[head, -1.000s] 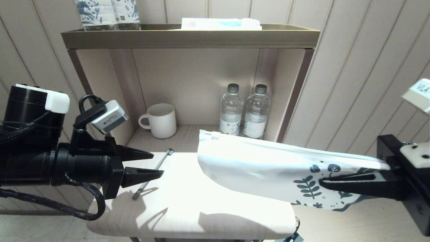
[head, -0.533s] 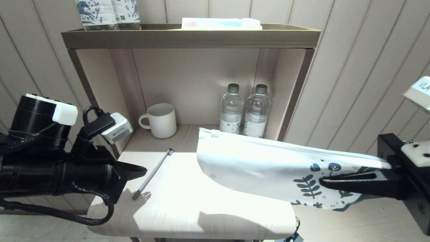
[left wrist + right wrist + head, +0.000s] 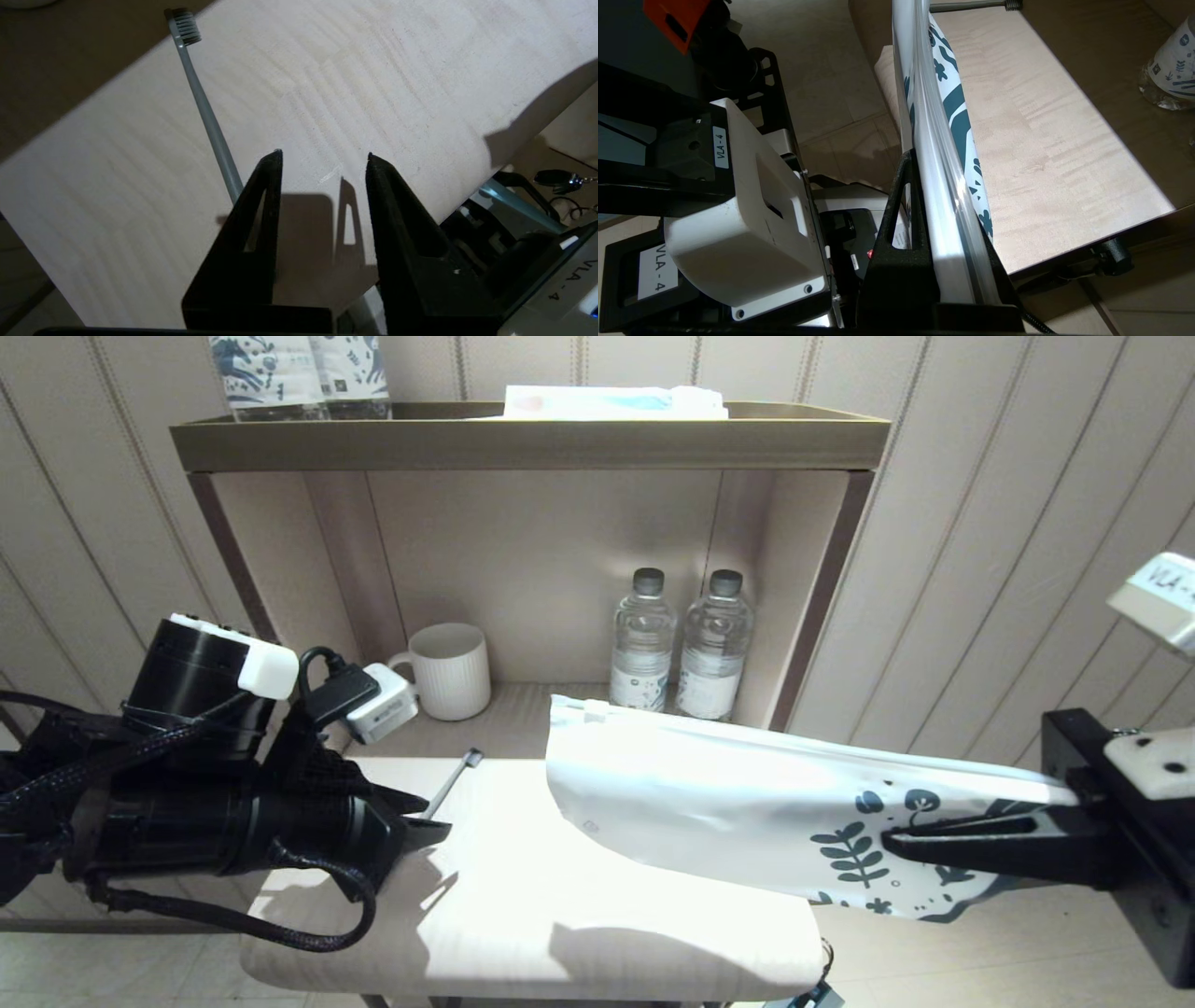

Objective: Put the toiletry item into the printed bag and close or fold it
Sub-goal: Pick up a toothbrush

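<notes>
The grey toothbrush (image 3: 455, 779) lies at an angle on the pale table (image 3: 523, 915), bristle head toward the shelf. My left gripper (image 3: 425, 817) hangs low over its handle end, which it hides in the head view. In the left wrist view the left gripper (image 3: 324, 158) is open; the toothbrush (image 3: 205, 107) runs beside one finger (image 3: 261, 200) and behind it, not between the two. My right gripper (image 3: 934, 845) is shut on the printed bag (image 3: 728, 793) at its leaf-print end, holding it level above the table's right side. In the right wrist view the gripper (image 3: 943, 186) pinches the bag (image 3: 934, 140) edge-on.
A white ribbed mug (image 3: 450, 670) and two water bottles (image 3: 644, 639) (image 3: 714, 644) stand in the shelf niche behind the table. Navy-printed packs (image 3: 299, 373) and a flat white pack (image 3: 611, 401) sit on the top tray. Floor lies beyond the table's near edge.
My left arm has swung right and forward and come down over the toothbrush handle, its fingers now turned one above the other. The right gripper and bag have barely moved.
</notes>
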Available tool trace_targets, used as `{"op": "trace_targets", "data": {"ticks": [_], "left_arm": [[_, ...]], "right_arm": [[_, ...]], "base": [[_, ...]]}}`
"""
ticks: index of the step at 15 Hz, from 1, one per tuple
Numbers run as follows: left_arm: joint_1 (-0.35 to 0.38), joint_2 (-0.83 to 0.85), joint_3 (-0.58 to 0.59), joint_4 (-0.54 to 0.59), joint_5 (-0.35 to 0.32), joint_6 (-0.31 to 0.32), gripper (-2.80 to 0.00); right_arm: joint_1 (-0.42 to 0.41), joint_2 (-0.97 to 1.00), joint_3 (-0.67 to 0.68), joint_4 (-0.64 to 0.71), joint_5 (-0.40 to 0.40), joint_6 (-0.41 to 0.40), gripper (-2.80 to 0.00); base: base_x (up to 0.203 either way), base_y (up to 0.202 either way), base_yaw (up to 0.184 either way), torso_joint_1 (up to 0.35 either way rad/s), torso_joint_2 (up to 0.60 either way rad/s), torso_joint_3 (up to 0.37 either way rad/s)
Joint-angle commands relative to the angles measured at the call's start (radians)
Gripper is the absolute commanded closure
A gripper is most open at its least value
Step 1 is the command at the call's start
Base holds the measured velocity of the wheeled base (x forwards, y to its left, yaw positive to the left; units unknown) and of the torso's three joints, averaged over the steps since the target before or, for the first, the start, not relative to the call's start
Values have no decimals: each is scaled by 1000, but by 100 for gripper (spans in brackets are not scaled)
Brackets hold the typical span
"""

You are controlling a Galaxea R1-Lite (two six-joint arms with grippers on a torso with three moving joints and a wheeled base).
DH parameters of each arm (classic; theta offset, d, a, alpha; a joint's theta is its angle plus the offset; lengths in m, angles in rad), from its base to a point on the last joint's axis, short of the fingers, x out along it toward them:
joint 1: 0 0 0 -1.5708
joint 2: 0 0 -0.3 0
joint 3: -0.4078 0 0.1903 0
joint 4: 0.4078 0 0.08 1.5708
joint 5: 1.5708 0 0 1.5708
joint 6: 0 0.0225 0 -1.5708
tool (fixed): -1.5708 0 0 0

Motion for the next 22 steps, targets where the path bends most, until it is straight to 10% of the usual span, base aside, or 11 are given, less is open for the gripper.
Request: {"op": "trace_targets", "data": {"ticks": [1, 16, 17, 22], "left_arm": [[0, 21, 5, -1, 3, 5, -280], [67, 236, 20, -168, 116, 5, -280], [69, 236, 20, -169, 118, 6, 0], [69, 239, 20, -172, 118, 8, 0]], "right_arm": [[1, 7, 3, 2, 5, -3, 0], [1, 52, 20, -2, 7, -6, 0], [1, 53, 21, -6, 7, -4, 0], [1, 52, 30, -31, 7, -1, 0]], "base": [[0, 0, 0, 0, 0, 0], [0, 0, 0, 0, 0, 0], [0, 0, 0, 0, 0, 0], [0, 0, 0, 0, 0, 0]]}}
